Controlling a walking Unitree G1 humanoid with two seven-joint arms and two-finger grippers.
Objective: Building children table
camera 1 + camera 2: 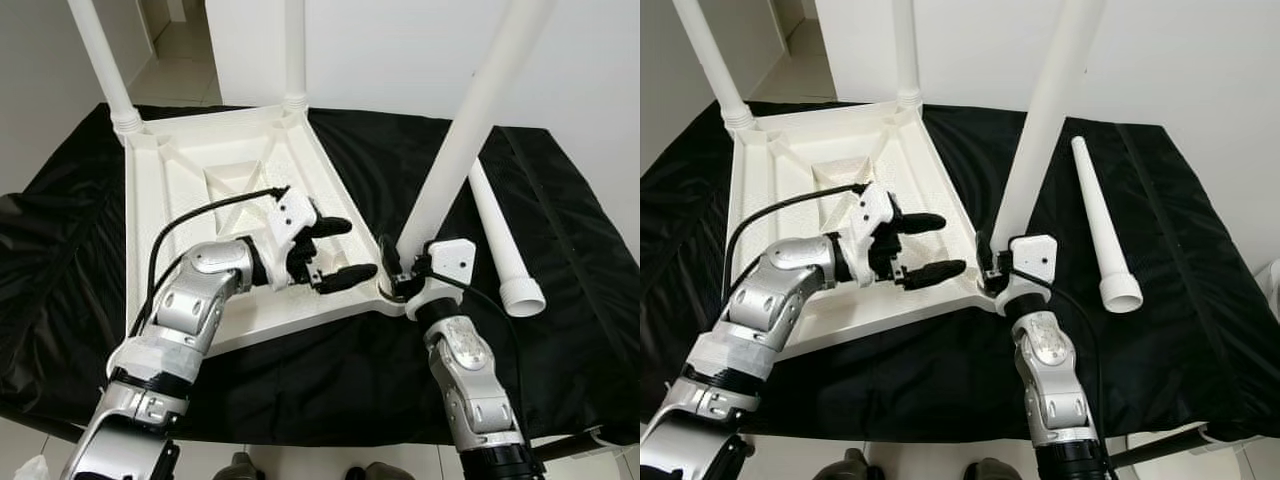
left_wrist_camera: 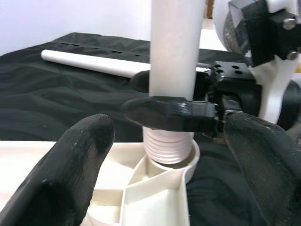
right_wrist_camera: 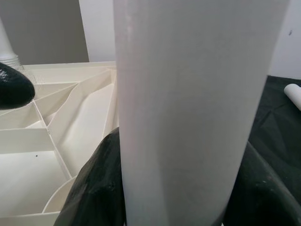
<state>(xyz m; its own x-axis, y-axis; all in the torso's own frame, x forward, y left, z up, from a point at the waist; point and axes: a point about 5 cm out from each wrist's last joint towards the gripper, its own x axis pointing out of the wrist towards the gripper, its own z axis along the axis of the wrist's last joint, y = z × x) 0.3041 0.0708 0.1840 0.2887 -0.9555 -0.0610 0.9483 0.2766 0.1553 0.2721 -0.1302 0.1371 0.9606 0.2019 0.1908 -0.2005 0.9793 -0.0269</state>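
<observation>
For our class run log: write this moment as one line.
stage: third leg entering corner socket | right gripper: shut on leg base | left gripper: open over tabletop | spare leg: on black cloth

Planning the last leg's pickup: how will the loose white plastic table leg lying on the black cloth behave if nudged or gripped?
The loose white plastic table leg is round and smooth, so it probably rolls when nudged, perhaps curving toward its narrow end. It looks stiff, likely hollow and light. The black cloth may slow it.

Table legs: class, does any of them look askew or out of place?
Yes. The leg held by the right pincer leans instead of standing straight, with threads exposed above its corner socket. A fourth leg lies loose on the black cloth.
</observation>
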